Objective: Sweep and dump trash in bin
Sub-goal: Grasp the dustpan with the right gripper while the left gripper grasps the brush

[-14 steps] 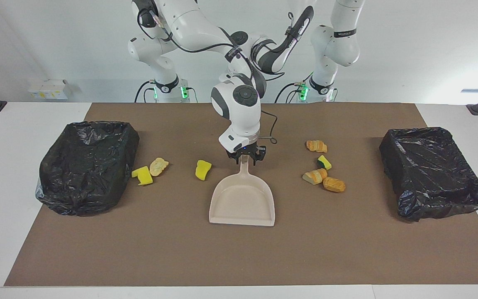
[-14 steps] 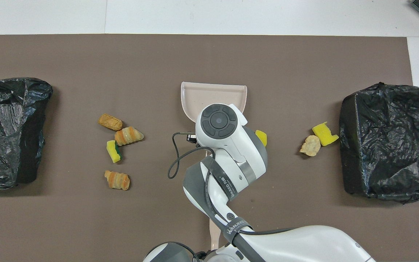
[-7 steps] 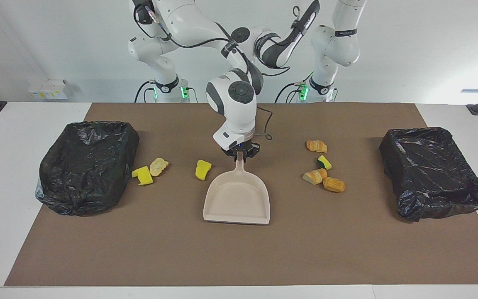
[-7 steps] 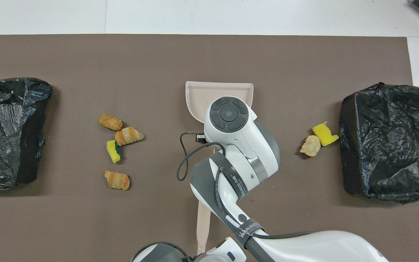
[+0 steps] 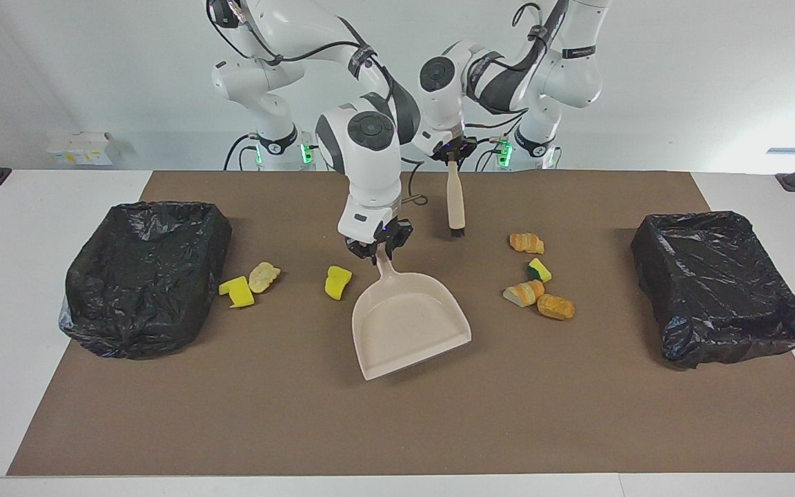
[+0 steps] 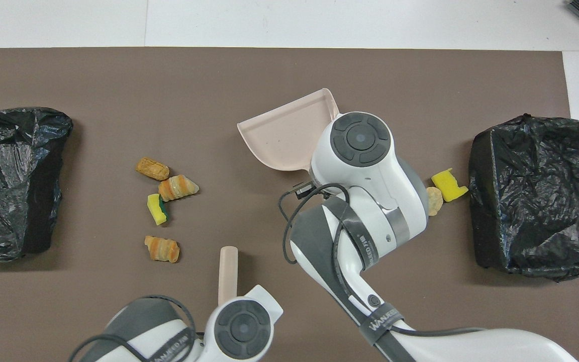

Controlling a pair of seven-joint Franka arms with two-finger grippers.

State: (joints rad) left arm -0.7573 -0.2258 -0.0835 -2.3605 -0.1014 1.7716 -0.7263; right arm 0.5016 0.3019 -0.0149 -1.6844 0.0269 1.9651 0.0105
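Holding the dustpan [image 5: 408, 321] by its handle, our right tool [image 5: 377, 250] is clamped shut; our left tool [image 5: 454, 157] grips the brush [image 5: 455, 203] roughly level. Trash [image 5: 337, 282] beside the pan could get knocked away if it swings wide. From overhead, the pan [image 6: 287, 133] has turned askew since earlier, the brush [image 6: 227, 274] has moved left, and six visible pieces [image 6: 161, 206] lie untouched.

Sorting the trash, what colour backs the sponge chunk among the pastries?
Green backing on the yellow sponge chunk; facing view.
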